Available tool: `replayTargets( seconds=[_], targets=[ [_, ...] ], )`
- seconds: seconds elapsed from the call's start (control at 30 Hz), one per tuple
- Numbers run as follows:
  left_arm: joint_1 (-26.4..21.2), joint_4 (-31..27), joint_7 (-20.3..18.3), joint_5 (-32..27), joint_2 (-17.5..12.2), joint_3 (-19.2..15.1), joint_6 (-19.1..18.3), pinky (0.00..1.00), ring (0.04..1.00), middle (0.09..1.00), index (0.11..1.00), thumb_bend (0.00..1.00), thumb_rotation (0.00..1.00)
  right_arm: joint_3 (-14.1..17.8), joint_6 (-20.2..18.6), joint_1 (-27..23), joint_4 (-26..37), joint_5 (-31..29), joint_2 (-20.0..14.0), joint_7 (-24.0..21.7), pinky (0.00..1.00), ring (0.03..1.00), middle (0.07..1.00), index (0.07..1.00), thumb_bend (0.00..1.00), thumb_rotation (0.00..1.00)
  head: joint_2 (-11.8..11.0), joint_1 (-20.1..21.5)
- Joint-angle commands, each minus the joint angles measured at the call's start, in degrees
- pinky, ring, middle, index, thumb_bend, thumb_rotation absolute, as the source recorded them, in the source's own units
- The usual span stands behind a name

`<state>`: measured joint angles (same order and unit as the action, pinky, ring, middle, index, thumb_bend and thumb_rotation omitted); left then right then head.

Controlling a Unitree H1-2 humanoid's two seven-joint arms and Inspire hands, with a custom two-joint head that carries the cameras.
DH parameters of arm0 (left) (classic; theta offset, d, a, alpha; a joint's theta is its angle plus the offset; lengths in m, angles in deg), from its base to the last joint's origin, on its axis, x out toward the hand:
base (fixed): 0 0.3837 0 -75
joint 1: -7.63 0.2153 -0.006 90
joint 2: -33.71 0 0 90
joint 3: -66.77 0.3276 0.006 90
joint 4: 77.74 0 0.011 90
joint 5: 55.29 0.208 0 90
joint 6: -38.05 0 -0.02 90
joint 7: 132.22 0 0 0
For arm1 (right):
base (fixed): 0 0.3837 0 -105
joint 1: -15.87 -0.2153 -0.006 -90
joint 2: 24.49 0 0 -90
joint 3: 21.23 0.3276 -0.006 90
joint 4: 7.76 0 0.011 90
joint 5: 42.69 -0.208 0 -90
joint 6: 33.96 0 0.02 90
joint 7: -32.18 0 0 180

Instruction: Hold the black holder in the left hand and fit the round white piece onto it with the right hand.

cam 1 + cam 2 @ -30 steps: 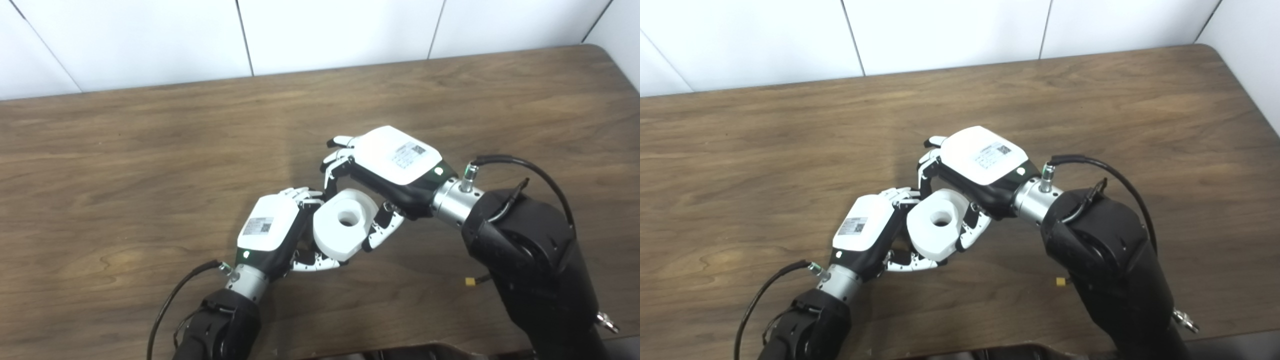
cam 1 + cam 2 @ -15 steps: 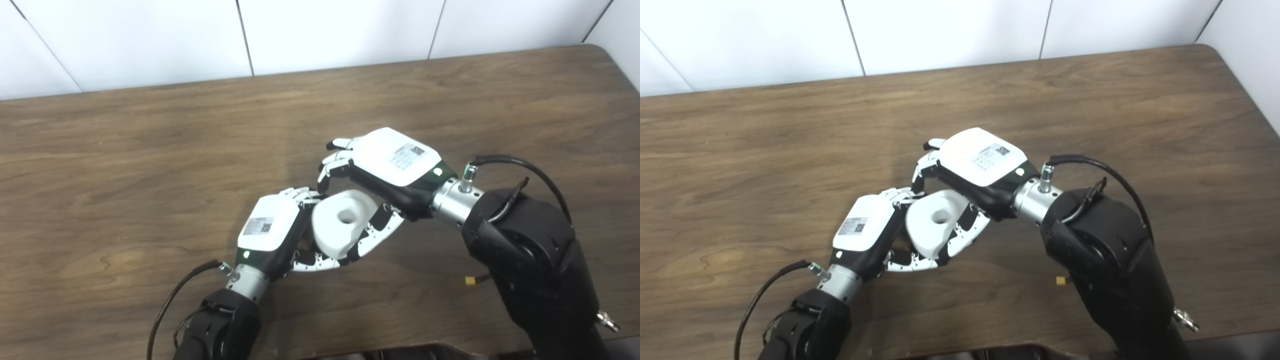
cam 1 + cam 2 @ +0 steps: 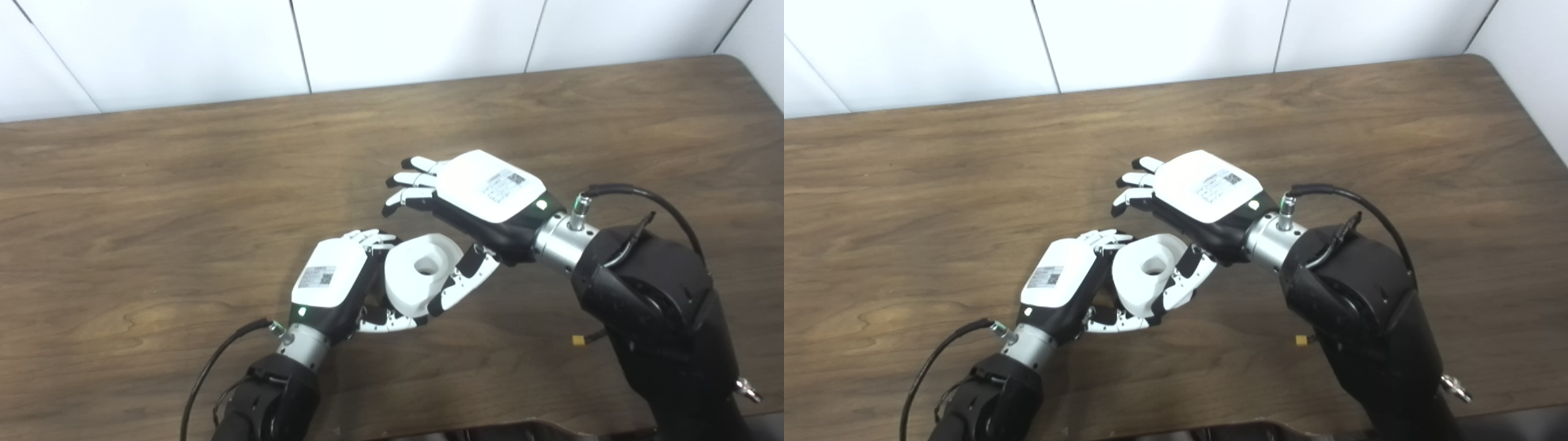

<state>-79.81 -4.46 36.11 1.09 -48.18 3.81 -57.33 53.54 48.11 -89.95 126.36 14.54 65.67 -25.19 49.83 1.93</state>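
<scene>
Round white piece [image 3: 421, 274], a rigid, smooth and probably light ring with a central bore, held against the closed left hand [image 3: 334, 283], whose black holder is hidden; right hand [image 3: 484, 199] spread open, thumb at its rim, the best place to grasp

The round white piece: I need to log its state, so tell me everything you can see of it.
The round white piece is a thick, matte, plastic-looking ring with a round hole through its middle, the holed face tilted up toward the camera. It sits above the table against the left hand, whose fingers curl under it. The right hand has its fingers spread above; its thumb lies beside the rim. The black holder cannot be made out.
</scene>
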Motion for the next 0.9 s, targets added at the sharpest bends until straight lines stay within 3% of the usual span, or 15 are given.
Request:
replayTargets(
  seconds=[0.0,0.87],
  targets=[
    [0.90,0.74,-2.88,0.13,-0.45,0.44,-1.59,0.85,0.850,0.787,0.490,0.51,0.05,0.82,0.75,-2.42,2.10,-0.35,-0.41,-0.01,0.88,0.974,0.920,0.794,1.00,0.43,-0.05,-0.06],
    [1.25,0.28,-3.69,-0.14,-1.43,-0.42,-2.14,0.84,0.826,0.768,0.497,0.51,0.06,4.43,-0.26,-4.38,4.90,-1.20,0.24,-4.09,0.89,0.973,0.924,0.889,1.00,0.57,-0.12,-0.06]
  ],
)
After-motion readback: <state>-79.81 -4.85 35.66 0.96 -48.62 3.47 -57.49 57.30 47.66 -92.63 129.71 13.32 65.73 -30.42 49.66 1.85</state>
